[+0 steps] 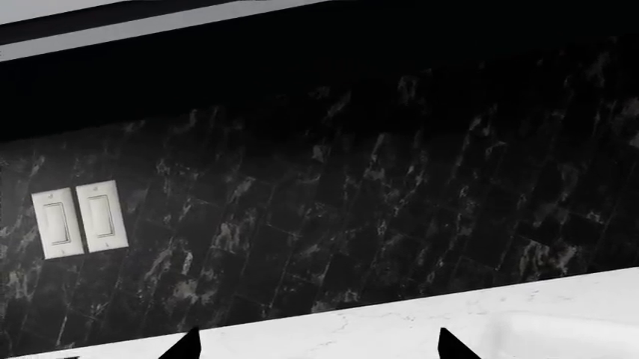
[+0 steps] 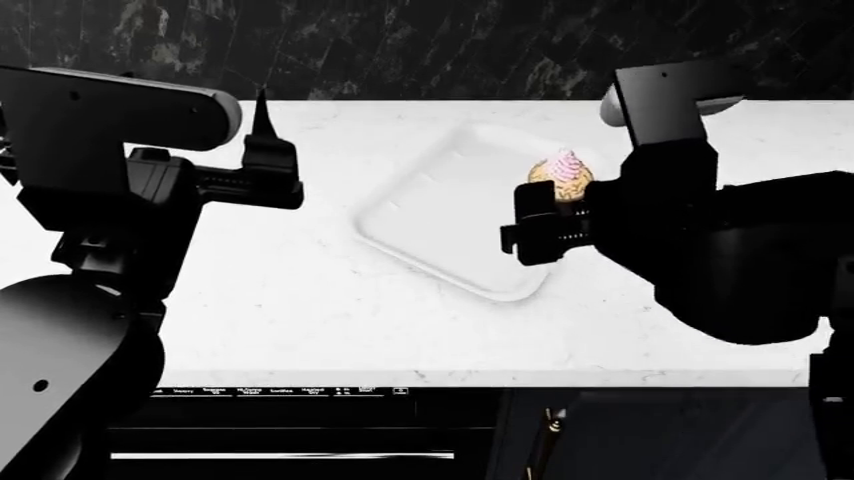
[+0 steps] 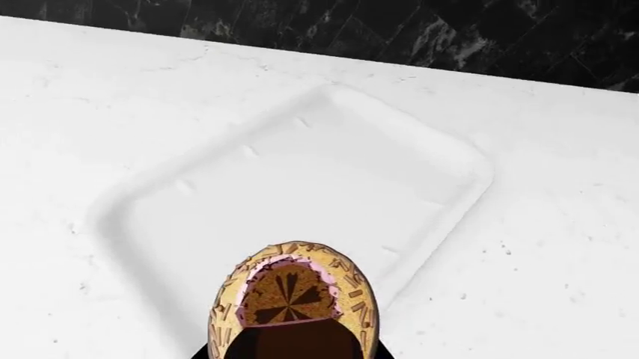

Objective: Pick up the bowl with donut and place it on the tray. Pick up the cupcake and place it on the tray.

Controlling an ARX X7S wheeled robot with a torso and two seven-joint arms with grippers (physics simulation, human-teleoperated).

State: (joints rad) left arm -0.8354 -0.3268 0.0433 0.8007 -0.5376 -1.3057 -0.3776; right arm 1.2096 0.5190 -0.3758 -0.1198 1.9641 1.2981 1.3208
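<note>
Cupcake gripped in the closed right pincer, tray just beyond its tips; best lowered level over bare tray before release.

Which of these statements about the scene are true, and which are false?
1. The right gripper holds the pink-frosted cupcake in a dark brown wrapper. True.
2. The flat white rectangular tray already carries a bowl. False: nothing lies on it.
3. The left gripper grips a donut. False: it holds nothing.
4. Two white wall switches sit on the black marble wall. True.
5. The cupcake rests at the middle of the tray. False: it is held above the tray's right edge.
</note>
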